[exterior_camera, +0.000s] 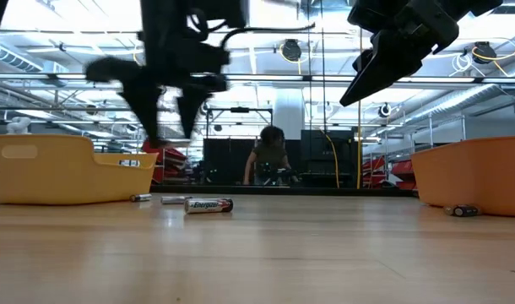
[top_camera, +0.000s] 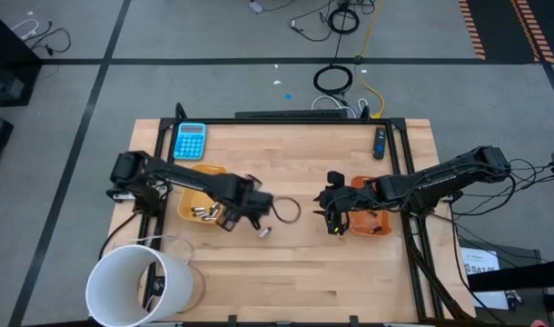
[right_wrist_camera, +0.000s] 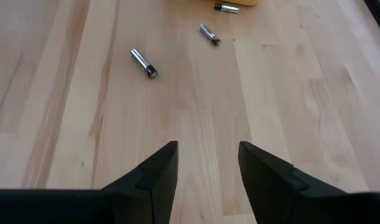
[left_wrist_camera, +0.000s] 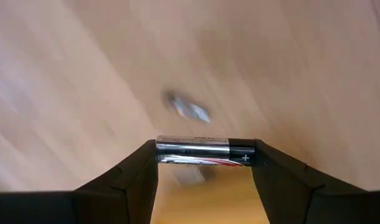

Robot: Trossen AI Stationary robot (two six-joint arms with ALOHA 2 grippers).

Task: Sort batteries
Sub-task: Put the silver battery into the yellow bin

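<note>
My left gripper (left_wrist_camera: pixel 205 163) hangs above the table beside the left orange tray (top_camera: pixel 188 193) and is shut on a silver-and-black battery (left_wrist_camera: pixel 202 149). Several batteries lie in that tray (top_camera: pixel 202 213). Others lie flat on the wood: one (top_camera: pixel 265 232) near my left gripper, and three (exterior_camera: pixel 208 204) (exterior_camera: pixel 175 199) (exterior_camera: pixel 140 198) left of the middle in the low view. My right gripper (right_wrist_camera: pixel 207 155) is open and raised over bare wood beside the right orange tray (top_camera: pixel 375 224). Three loose batteries (right_wrist_camera: pixel 144 63) (right_wrist_camera: pixel 210 34) lie ahead of it. One more battery (exterior_camera: pixel 464 210) rests by the right tray (exterior_camera: pixel 477 173). My left gripper has the battery pinched lengthwise between its two fingertips (left_wrist_camera: pixel 146 163), one on each end, with the plus end (left_wrist_camera: pixel 245 157) against one finger. The fingers point down from above. The battery lies level across the gap, lifted clear of the table.
A blue calculator (top_camera: pixel 189 141) lies at the far left of the table, and a white bucket (top_camera: pixel 136 283) stands at the near left corner. A thin wire loop hangs from my left gripper. A dark remote-like object (top_camera: pixel 380 143) sits at the far right. A person (exterior_camera: pixel 272 156) stands beyond the table.
</note>
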